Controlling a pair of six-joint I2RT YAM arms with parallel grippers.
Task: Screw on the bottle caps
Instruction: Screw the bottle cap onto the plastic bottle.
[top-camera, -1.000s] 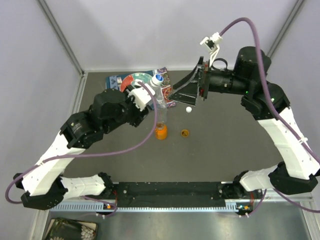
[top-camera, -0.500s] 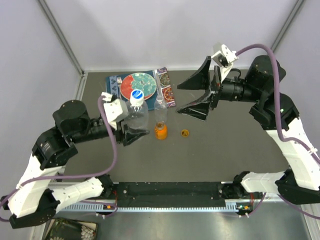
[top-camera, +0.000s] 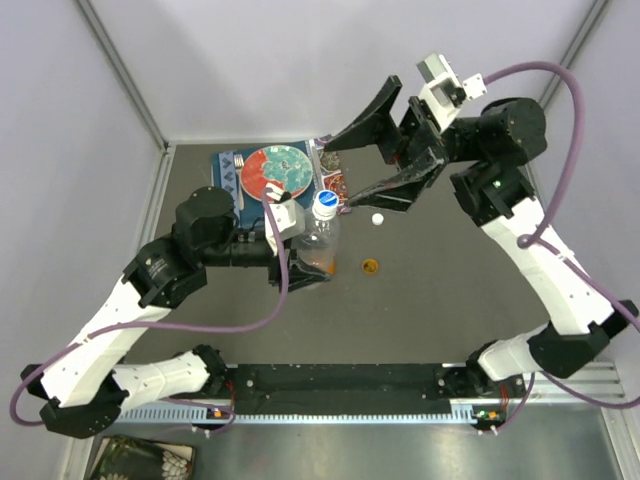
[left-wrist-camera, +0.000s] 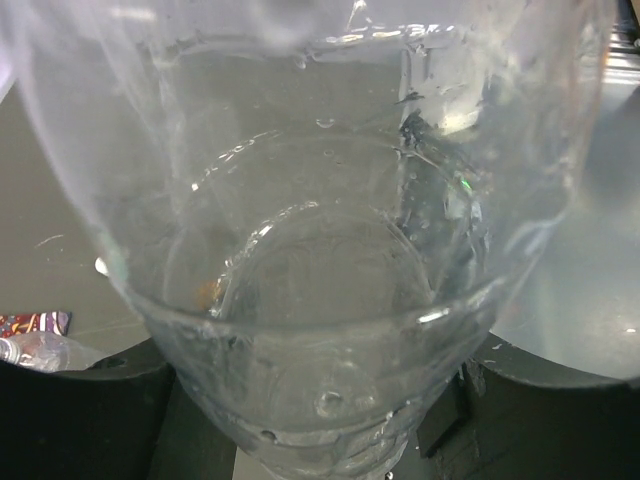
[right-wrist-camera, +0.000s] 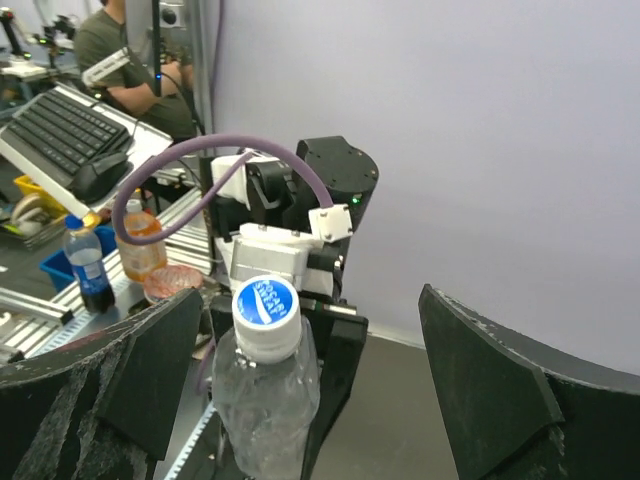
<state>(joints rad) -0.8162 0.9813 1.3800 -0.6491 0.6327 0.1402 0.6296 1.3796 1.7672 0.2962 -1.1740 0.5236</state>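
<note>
On the dark table (top-camera: 450, 300), beyond the arms' bases, the job looks about a third done, by my reading.

The left gripper (top-camera: 300, 258) is clamped around the lower body of the clear bottle (top-camera: 318, 240) and holds it upright over the middle of the table. The left wrist view is filled with the bottle's see-through wall, with a black finger (left-wrist-camera: 80, 400) at each lower corner. The right gripper (right-wrist-camera: 310, 300) hangs raised on the far side of that bottle, its jaws spread wide with nothing between them. The patterned plate (top-camera: 272, 170) lies at the far left of the table and plays no part.

Partly hidden behind the held bottle stands the squat orange bottle (top-camera: 322, 265). I cannot see its mouth, but its cap is plainly elsewhere. A second clear bottle I cannot make out with any certainty.

Now the small things. A blue-marked white cap (right-wrist-camera: 266, 308) sits squarely on the neck of the held bottle (seated, though how tight it is cannot be told from these views). A loose white cap (top-camera: 378, 218) lies on the table to the right of the bottles. The orange cap (top-camera: 371, 266) lies nearer the arms, just right of the orange bottle, touching nothing.

So one cap is on and two are not yet fitted.
</note>
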